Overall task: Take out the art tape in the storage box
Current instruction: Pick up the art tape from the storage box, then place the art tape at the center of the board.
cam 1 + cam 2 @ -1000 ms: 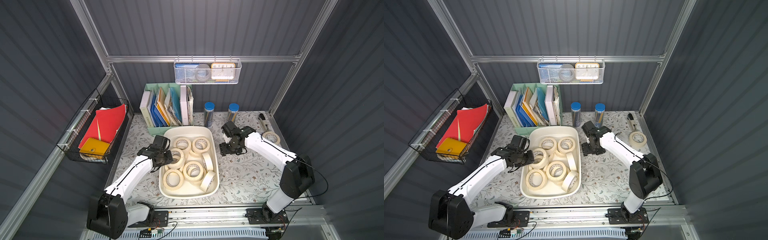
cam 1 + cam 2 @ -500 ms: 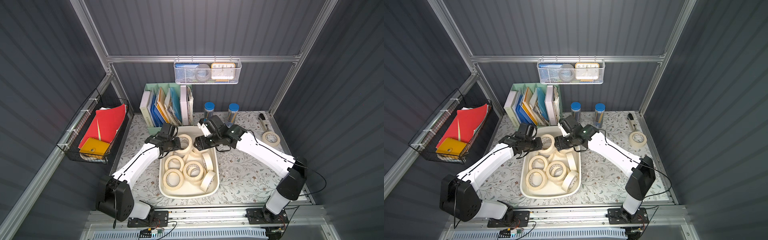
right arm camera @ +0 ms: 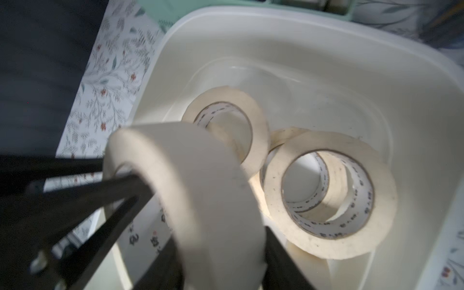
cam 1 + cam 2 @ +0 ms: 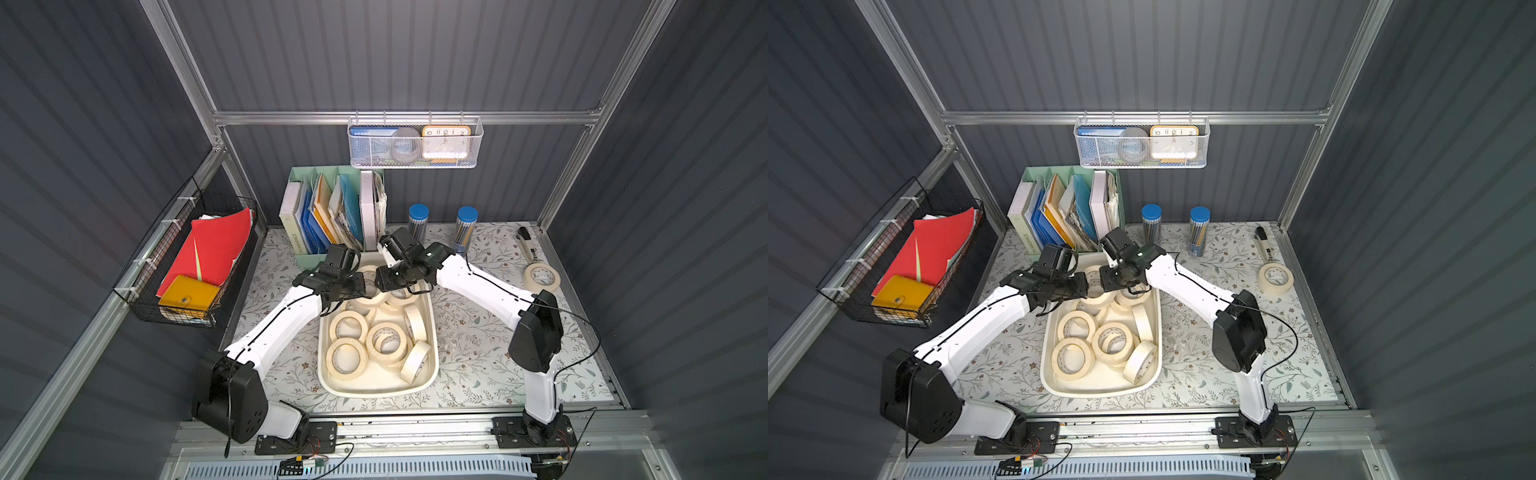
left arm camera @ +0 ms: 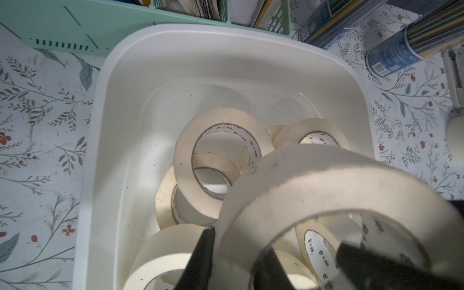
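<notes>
Art tape [image 5: 326, 175] in left gripper [image 5: 233, 258]

The table [image 4: 469, 353] wears a pale covering printed with leafy sprigs and small red flowers. In its middle sits a shallow off-white plastic tub [image 4: 376, 390], rounded at the corners. Just behind the tub stands a mint-green plastic file organiser [image 4: 309, 261] (packed with folders and books [image 4: 332, 216]). To its right stand two clear cylinders with blue caps [image 4: 417, 222], upright and apart. Near the right edge a cream masking-tape roll [image 4: 541, 287] lies flat, with a small black-and-white tool [image 4: 524, 243] behind it.
</notes>
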Available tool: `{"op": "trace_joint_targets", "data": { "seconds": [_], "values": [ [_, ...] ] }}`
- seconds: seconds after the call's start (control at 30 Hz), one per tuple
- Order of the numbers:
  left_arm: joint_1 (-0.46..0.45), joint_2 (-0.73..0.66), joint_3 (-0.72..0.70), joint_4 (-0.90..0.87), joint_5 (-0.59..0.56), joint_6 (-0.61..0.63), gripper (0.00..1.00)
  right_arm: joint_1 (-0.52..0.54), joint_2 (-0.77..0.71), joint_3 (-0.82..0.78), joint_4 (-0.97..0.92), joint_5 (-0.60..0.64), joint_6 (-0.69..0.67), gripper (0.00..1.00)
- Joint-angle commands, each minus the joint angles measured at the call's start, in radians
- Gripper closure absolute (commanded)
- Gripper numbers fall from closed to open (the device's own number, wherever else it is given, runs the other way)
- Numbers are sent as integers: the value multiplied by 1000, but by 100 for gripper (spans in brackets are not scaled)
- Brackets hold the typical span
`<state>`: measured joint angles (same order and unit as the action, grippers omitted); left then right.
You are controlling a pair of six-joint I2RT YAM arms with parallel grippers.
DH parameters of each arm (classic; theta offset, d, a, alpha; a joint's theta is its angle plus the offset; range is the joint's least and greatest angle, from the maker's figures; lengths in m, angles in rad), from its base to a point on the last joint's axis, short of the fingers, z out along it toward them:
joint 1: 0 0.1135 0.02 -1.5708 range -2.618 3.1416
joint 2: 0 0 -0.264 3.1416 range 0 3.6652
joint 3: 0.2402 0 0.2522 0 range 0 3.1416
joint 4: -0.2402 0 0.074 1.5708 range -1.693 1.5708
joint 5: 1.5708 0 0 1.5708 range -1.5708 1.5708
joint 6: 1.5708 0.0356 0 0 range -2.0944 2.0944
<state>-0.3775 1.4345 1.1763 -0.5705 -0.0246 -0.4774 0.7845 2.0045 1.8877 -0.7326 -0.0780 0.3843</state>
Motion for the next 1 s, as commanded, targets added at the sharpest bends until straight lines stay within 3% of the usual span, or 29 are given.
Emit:
{"op": "trace_joint_targets", "data": {
  "seconds": [0.0, 0.07, 0.17, 0.23, 0.37, 0.47, 0.7, 0.87, 0.97],
  "values": [
    [-3, -25, 33, 40, 1, 15, 68, 3, -8, 29, -53, 43, -19, 86],
    [-6, -35, 36, 46, 5, 35, 43, 1, 1, 39, -72, 69, -18, 99],
    [-12, -82, 32, 91, 50, 71, 10, -13, 22, 79, -121, 105, -20, 100],
    [-11, -137, 13, 149, 70, 77, 0, -35, 23, 92, -147, 126, -13, 100],
    [-12, -261, -18, 199, 47, 70, 0, -120, -22, 88, -225, 191, -11, 100],
    [-9, -270, -1, 138, -3, 80, 0, -225, -96, 37, -272, 204, -12, 100],
    [25, -230, -89, 233, 92, 90, 0, -500, -299, -228, -245, 246, -43, 100],
    [50, -159, -144, 309, 82, 102, 0, -699, -249, -295, -225, 184, -84, 100],
    [60, -114, -152, 317, 54, 113, 0, -775, -150, -251, -236, 133, -97, 100]
  ]
}}
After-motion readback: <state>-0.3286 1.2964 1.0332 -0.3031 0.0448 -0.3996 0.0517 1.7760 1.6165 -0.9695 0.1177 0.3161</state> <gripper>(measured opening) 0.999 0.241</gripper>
